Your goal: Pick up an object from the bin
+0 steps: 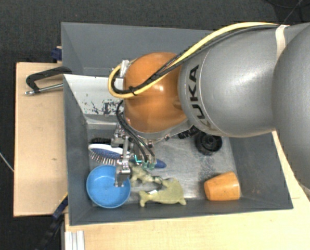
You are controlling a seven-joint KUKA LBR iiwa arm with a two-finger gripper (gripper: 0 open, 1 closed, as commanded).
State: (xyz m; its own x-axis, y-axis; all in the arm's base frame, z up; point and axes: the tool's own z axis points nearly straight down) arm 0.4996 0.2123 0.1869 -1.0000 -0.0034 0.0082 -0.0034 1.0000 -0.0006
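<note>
The gripper (127, 166) hung over the right rim of the blue bowl (104, 190); whether it was open or closed could not be told. A pale green toy animal (164, 194) lay just right of the bowl, stretched lengthwise away from it.

A round blue bowl (107, 190) sits right way up in the bottom left corner of the bin (77, 139). Just beside it, on its right, a yellow-green toy animal (168, 194) lies flat along the bottom wall. A blue and white brush (104, 151) lies just above the bowl. Further right, an orange block (222, 187) with one rounded end lies near the bottom wall, well apart from the bowl. A black round thing (209, 142) sits above it.
</note>
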